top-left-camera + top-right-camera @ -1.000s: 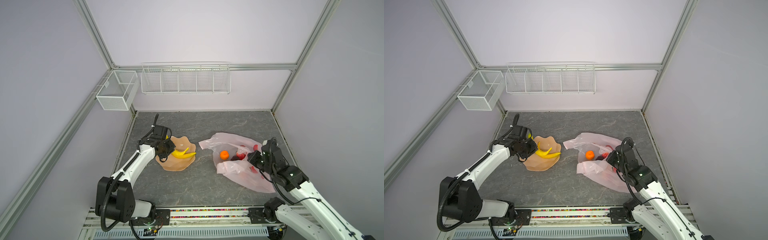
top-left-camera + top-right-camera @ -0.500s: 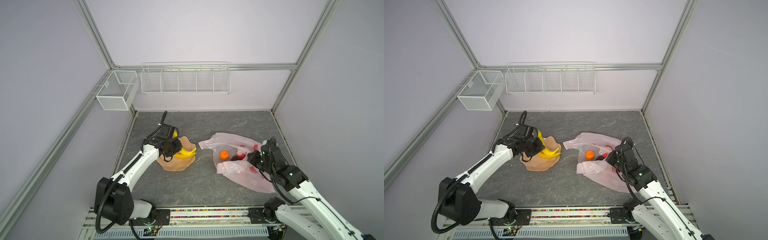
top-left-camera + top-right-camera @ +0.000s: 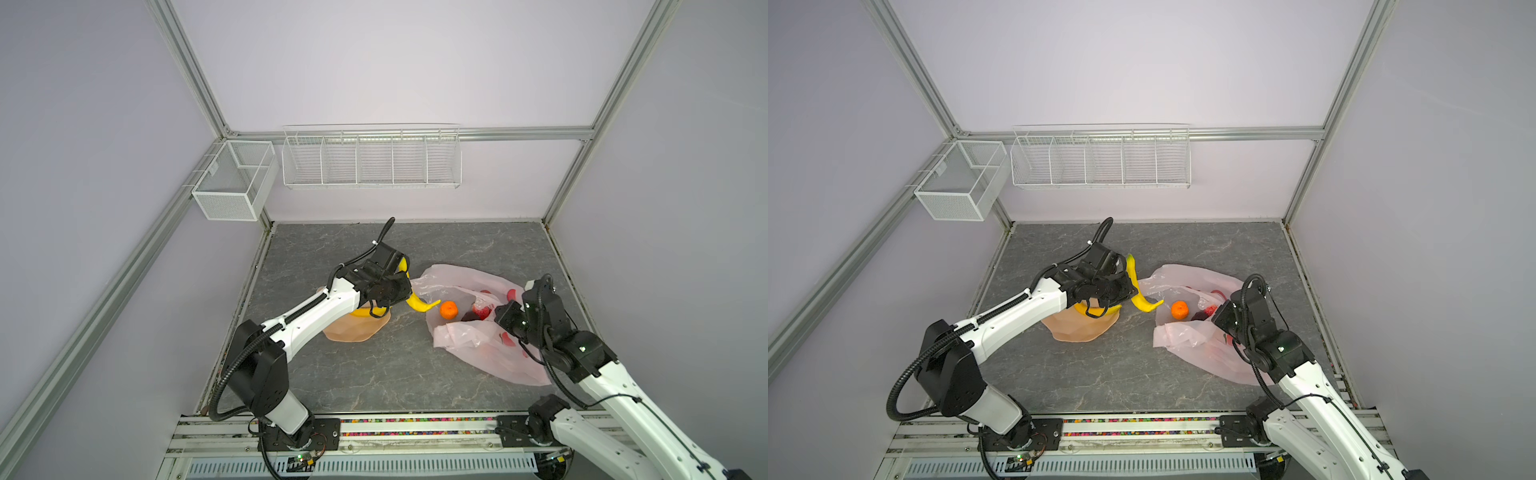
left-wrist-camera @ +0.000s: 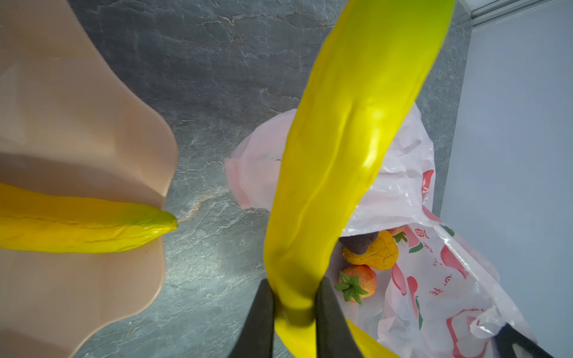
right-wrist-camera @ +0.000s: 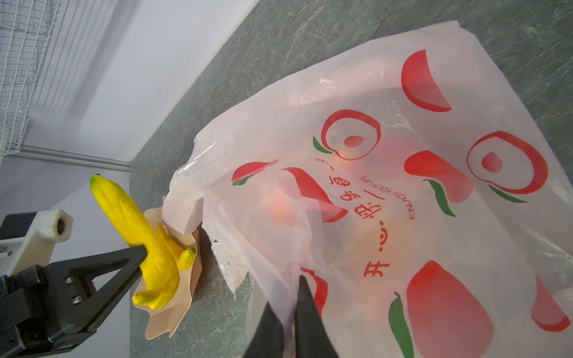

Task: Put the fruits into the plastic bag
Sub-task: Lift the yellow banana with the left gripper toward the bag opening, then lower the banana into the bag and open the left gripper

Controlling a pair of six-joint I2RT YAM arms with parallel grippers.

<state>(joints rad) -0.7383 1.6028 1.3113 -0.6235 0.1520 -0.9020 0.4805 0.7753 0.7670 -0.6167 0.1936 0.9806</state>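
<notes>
My left gripper (image 4: 294, 288) is shut on a yellow banana (image 4: 341, 139), which hangs above the table between the dish and the mouth of the plastic bag (image 3: 478, 345). In both top views the banana (image 3: 1136, 286) has its lower tip at the bag's open edge. Inside the bag lie an orange fruit (image 3: 449, 309), a dark purple one (image 4: 359, 241) and a red fruit with green leaves (image 4: 356, 280). My right gripper (image 5: 286, 291) is shut on the bag's rim (image 5: 279, 248) and holds the mouth up. Another banana (image 4: 77, 229) lies in the dish.
The peach-coloured scalloped dish (image 3: 353, 330) sits left of the bag under my left arm. A wire rack (image 3: 372, 156) hangs on the back wall and a mesh box (image 3: 232, 183) on the left wall. Aluminium frame posts border the grey stone-patterned table (image 3: 374, 374).
My left gripper has risen out of the dish with one banana and moved right, up to the bag's mouth. The right arm and the bag have stayed put.
</notes>
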